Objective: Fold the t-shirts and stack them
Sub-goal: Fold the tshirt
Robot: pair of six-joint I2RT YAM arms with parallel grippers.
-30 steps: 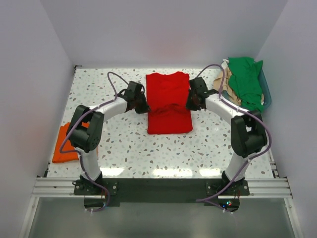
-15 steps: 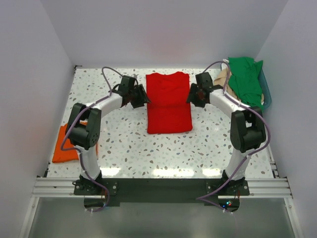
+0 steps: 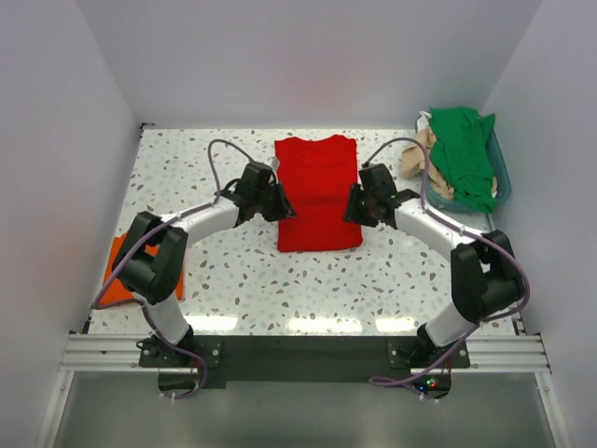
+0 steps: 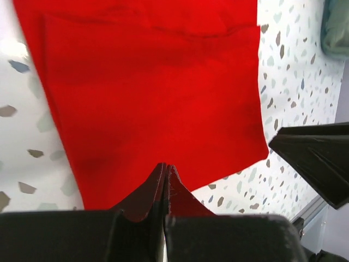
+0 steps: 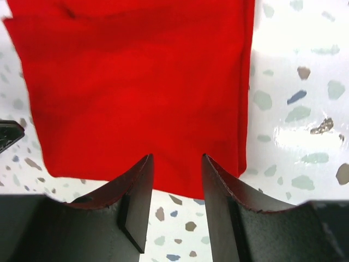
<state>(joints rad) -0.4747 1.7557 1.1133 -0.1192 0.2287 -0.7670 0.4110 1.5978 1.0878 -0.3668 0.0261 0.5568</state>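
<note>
Since the red t-shirt [image 3: 317, 187] lies as a long folded panel in the middle of the counter [image 3: 280, 280], the step in hand looks like the next fold, with the near hem carried up to the far end. Nearest, at the counter's left edge, the orange t-shirt [image 3: 110, 280] lies flat, partly under the left arm. The left fingers [image 4: 150, 191] are pressed shut at the panel's left edge; whether they pinch cloth I cannot tell. The right fingers [image 5: 136, 191] stand apart at its right edge, toward the near corner, holding nothing. For a clean fold, both should take all layers at matching spots by the near corners, lift low and together, and lay the hem square on the far edge. Far right, the green t-shirt [image 3: 462, 154] and tan t-shirt [image 3: 417, 154] heap in the basket [image 3: 502, 173].
</note>
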